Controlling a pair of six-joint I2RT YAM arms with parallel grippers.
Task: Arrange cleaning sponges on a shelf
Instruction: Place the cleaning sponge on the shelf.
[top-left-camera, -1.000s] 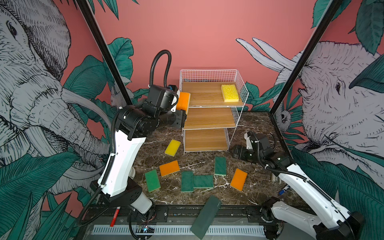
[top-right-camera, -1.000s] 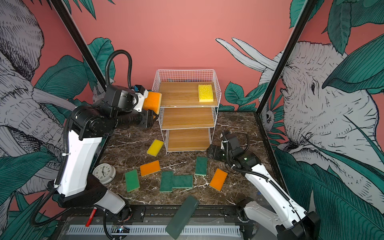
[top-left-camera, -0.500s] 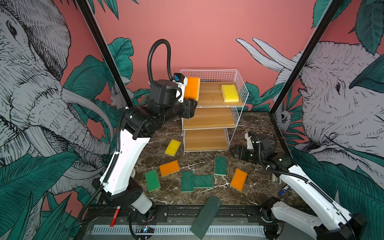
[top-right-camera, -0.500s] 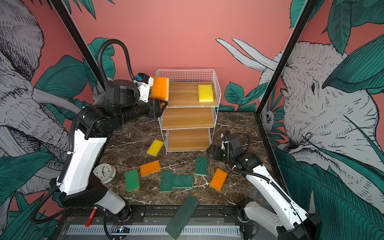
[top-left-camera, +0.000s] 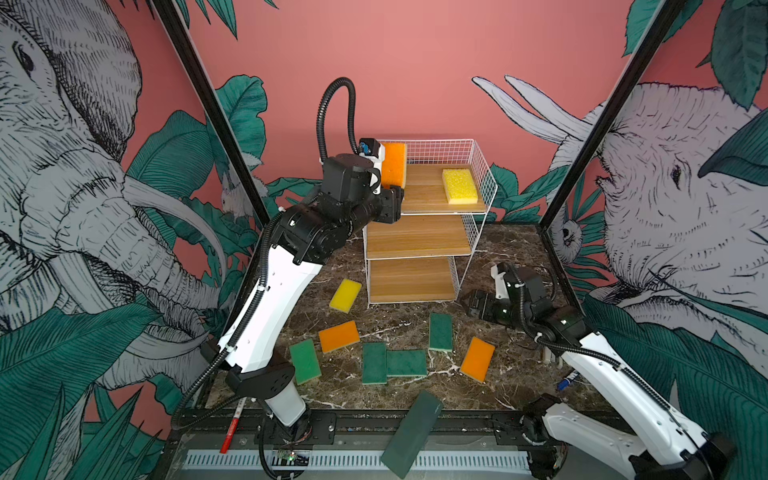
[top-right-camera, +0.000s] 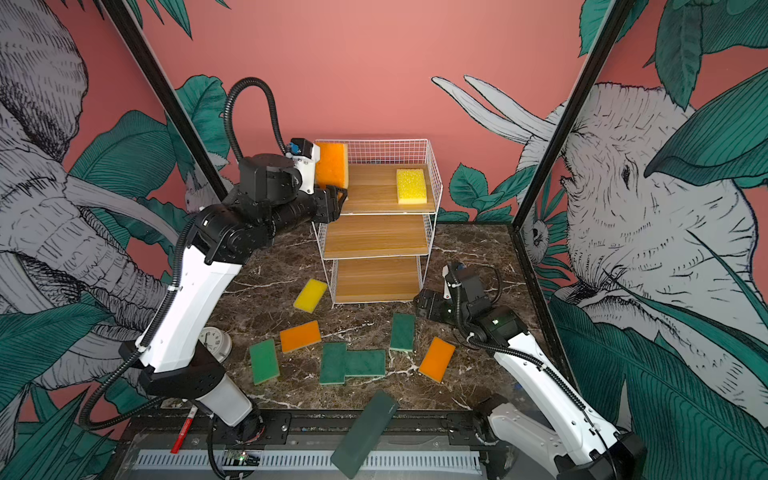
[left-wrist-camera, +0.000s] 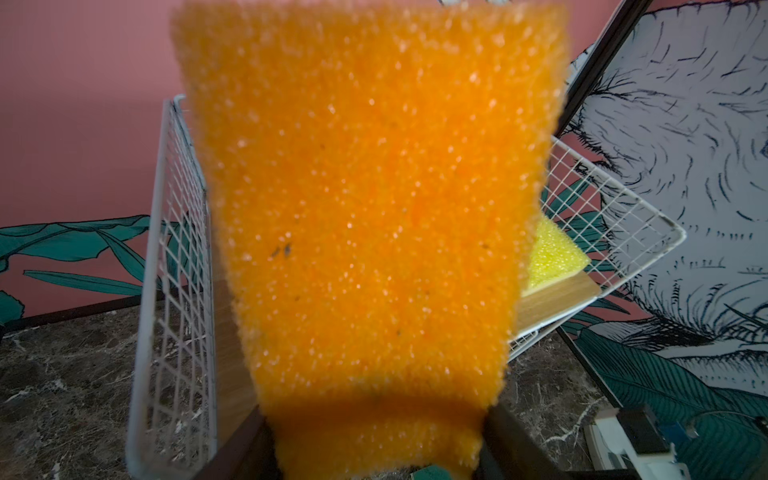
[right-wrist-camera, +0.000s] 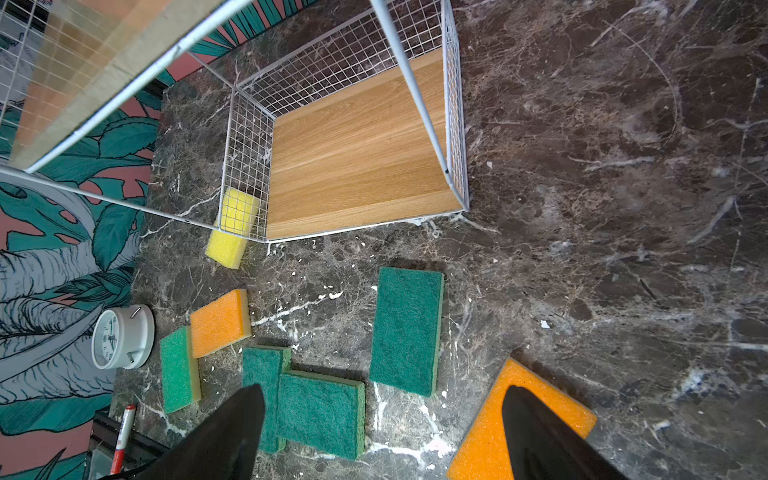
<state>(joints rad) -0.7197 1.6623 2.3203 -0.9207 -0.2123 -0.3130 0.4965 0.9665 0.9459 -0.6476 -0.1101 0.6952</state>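
My left gripper (top-left-camera: 390, 197) is shut on an orange sponge (top-left-camera: 394, 164), held upright at the left edge of the shelf's (top-left-camera: 482, 178) top board; this sponge (left-wrist-camera: 374, 208) fills the left wrist view. A yellow sponge (top-left-camera: 459, 186) lies on the top board's right side. On the marble lie a yellow sponge (top-left-camera: 345, 295), two orange ones (top-left-camera: 338, 336) (top-left-camera: 478, 358) and several green ones (top-left-camera: 374, 362). My right gripper (top-left-camera: 471, 305) hovers open, low by the shelf's right foot, its fingertips (right-wrist-camera: 249, 399) above a green sponge (right-wrist-camera: 322, 411) and the orange one (right-wrist-camera: 490, 428).
A long dark green slab (top-left-camera: 411, 432) leans over the front rail. A small white clock (top-right-camera: 216, 338) stands behind the left arm's base, and a red pen (top-left-camera: 230, 428) lies on the rail. Black frame posts (top-left-camera: 216, 112) flank the table.
My left arm has lifted the orange sponge from beside the shelf's left side up and rightward to the top board's left edge. The right arm has not moved.
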